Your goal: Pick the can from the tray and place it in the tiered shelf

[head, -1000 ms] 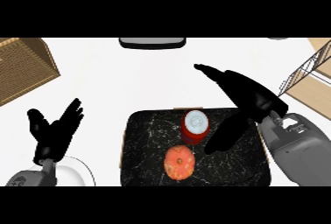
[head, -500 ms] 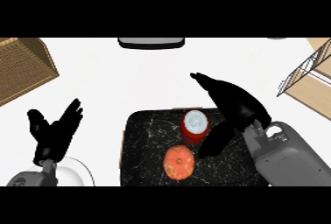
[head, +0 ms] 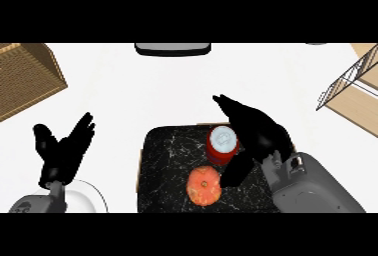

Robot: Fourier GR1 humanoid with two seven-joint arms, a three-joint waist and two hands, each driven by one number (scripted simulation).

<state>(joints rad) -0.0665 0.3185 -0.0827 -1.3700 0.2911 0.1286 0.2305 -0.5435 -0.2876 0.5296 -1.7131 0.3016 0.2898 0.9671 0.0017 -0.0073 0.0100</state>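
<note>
Resting at the view's left edge with straight fingers raised, the left hand (head: pixel 65 150) holds nothing and shows no shift over the last second; it sits just above a white plate (head: pixel 90 199) and below a wicker basket (head: pixel 26 75) on the bench (head: pixel 148 90). Further right lies the dark marbled tray (head: pixel 166 150), with a round orange fruit (head: pixel 204 186) at its near side and the red can (head: pixel 223 141) upright just behind it, both where they stood a second ago. The change is all in the right hand (head: pixel 255 130): it has slid in leftward over the tray and now stands just beside the can on its right, seemingly touching it, with the fingers reaching past the can's far side and the thumb pointing down along its near side towards the fruit. The hand is spread wide and not yet curled round anything, so the can is not held. This reads as the end of the approach, with the closing of the grasp yet to come; the nearness of the fruit to the thumb looks like the one thing to mind. The tiered shelf (head: pixel 353 102) waits well apart at the far right.
</note>
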